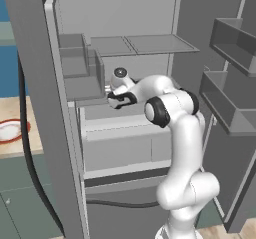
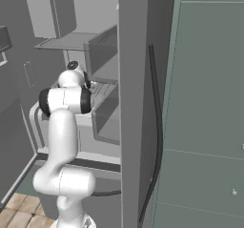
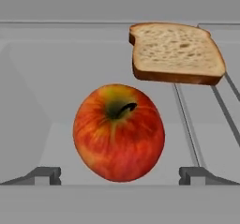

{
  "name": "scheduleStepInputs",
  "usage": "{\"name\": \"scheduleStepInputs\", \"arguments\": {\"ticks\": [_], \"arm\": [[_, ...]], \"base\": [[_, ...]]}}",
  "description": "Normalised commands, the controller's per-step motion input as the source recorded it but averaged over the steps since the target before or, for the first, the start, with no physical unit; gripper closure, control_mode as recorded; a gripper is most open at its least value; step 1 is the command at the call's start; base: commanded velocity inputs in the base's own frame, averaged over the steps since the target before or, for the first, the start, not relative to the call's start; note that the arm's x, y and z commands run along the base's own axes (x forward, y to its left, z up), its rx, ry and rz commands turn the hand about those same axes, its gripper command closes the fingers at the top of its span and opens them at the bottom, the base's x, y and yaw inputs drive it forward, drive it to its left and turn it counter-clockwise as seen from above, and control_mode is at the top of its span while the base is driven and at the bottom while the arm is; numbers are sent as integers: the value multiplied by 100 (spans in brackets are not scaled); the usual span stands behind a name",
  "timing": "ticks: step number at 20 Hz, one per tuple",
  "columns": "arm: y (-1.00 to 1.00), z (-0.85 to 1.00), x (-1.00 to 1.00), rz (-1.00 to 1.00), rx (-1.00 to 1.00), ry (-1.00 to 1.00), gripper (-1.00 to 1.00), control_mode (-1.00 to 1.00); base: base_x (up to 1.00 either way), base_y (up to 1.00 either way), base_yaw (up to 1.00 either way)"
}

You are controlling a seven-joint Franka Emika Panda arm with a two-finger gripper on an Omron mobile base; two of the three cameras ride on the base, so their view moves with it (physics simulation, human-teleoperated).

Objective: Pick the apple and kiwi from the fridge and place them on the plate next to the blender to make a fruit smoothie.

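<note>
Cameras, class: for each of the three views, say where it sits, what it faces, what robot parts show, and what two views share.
Left base view: behind the arm's left, facing the open fridge; white arm rises lower right.
Right base view: behind its right, same fridge; arm lower left.
Hand view: on the hand, facing the apple and bread; open claw tips below.
Shared: both base views show the fridge shelves.

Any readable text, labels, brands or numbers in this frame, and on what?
None. No lettering on the apple, the bread slice, the fridge shelves and door bins, or the plate on the counter. The arm's white casing carries no marking either.
</note>
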Motion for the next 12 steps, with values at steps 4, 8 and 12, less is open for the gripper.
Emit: {"name": "scheduleStepInputs", "arguments": {"ticks": [4, 8, 12], "arm": [[0, -12, 44, 0, 0, 2, -100, -100], [0, -28, 43, 0, 0, 0, -100, -100], [6, -70, 6, 0, -1, 0, 100, -100]], "base": [[0, 0, 0], [0, 0, 0], [0, 0, 0]]}}
